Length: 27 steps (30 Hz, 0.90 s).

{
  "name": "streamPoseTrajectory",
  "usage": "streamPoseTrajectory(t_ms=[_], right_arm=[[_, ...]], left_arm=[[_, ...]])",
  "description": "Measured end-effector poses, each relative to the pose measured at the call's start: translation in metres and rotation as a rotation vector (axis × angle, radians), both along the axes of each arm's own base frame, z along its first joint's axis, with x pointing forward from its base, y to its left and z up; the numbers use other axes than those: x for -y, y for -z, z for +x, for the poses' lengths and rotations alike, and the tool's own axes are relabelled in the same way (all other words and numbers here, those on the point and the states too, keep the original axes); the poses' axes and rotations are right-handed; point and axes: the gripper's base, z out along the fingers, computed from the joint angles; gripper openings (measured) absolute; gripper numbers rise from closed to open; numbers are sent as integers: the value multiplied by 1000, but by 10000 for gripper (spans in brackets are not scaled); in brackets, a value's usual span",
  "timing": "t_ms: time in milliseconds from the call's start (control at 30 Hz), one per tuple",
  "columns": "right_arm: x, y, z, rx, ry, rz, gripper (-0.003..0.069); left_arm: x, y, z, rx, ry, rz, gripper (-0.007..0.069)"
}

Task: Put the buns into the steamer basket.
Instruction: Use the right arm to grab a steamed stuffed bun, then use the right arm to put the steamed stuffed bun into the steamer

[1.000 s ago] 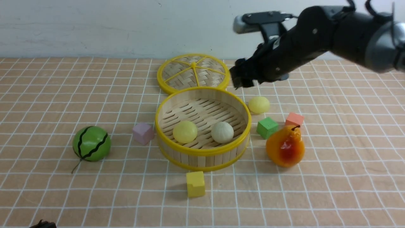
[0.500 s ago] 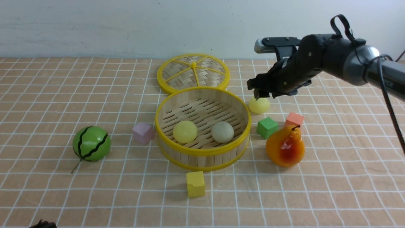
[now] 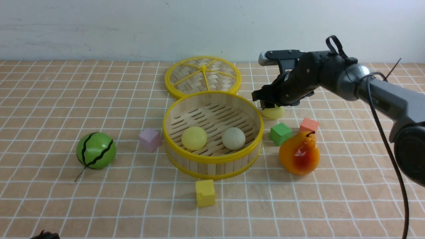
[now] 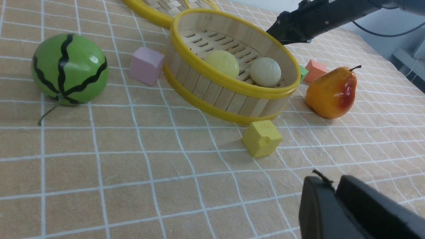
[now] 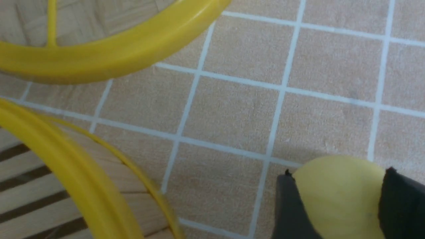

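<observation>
The steamer basket point(image 3: 212, 159) stands mid-table and holds a pale yellow bun point(image 3: 194, 138) and an off-white bun point(image 3: 233, 138). The third bun point(image 3: 274, 113), pale yellow, rests on the cloth just right of the basket's far rim. My right gripper point(image 3: 267, 104) is down over it. In the right wrist view the right gripper point(image 5: 337, 205) has both fingers pressed against the sides of this bun point(image 5: 338, 189). My left gripper point(image 4: 335, 189) is shut and empty, held well above the near cloth, well short of the basket point(image 4: 232, 84).
The flat woven lid point(image 3: 202, 77) lies behind the basket. A green cube point(image 3: 280, 133), an orange cube point(image 3: 308, 125) and a pear point(image 3: 299, 153) sit right of the basket. A pink cube point(image 3: 150, 139) and a watermelon ball point(image 3: 96, 150) are on its left, and a yellow cube point(image 3: 205, 192) is in front.
My right arm has swung down and right from above the basket's far rim to the third bun, and its fingers now flank and touch it. The buns in the basket have not moved.
</observation>
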Motion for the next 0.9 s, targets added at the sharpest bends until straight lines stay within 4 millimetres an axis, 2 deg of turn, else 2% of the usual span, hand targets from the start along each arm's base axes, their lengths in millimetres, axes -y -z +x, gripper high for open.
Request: streamPoseTrajectory(t_ms=[33,100,167,200,233,267,333,400,500,567,600,633,667,700,733,767,800,833,900], right_arm=[[0,1,0,-1,0,0,340],[3,1,1,4,5,0,266],[3,0,1,4,5,0,232],[3,0,1,4,5,0,177],[3,0,1,4,5,0,161],[3,1,1,3,5,0,83],[3,-3,0,1,4,-1,21],[3,-8,-1,-1,-4,-6,8],[3,-37,-8,24,-33,-21,8],[2,-64,-16,54,-58,-21,8],[1,-68,-17,60,-61,-20,8],[-1,-79,-22,70,-74,-17,8],[-10,-108,-34,106,-117,-1,8],[-16,-118,-39,115,-141,11,8],[-17,-119,-41,117,-151,10,8],[-30,-130,-49,128,-200,24,8],[-35,-133,-52,130,-218,29,8],[-46,-133,-57,125,-253,37,8],[-71,-122,-64,97,-317,50,8]], left_arm=[[0,0,0,0,0,0,72],[0,0,0,0,0,0,75],[0,0,0,0,0,0,75],[0,0,0,0,0,0,75],[0,0,0,0,0,0,76],[0,0,0,0,0,0,79],[0,0,0,0,0,0,83],[0,0,0,0,0,0,83],[0,0,0,0,0,0,88],[0,0,0,0,0,0,91],[0,0,0,0,0,0,91],[0,0,0,0,0,0,92],[0,0,0,0,0,0,92],[0,0,0,0,0,0,92],[0,0,0,0,0,0,92],[0,0,0,0,0,0,92],[0,0,0,0,0,0,92],[0,0,0,0,0,0,92],[0,0,0,0,0,0,95]])
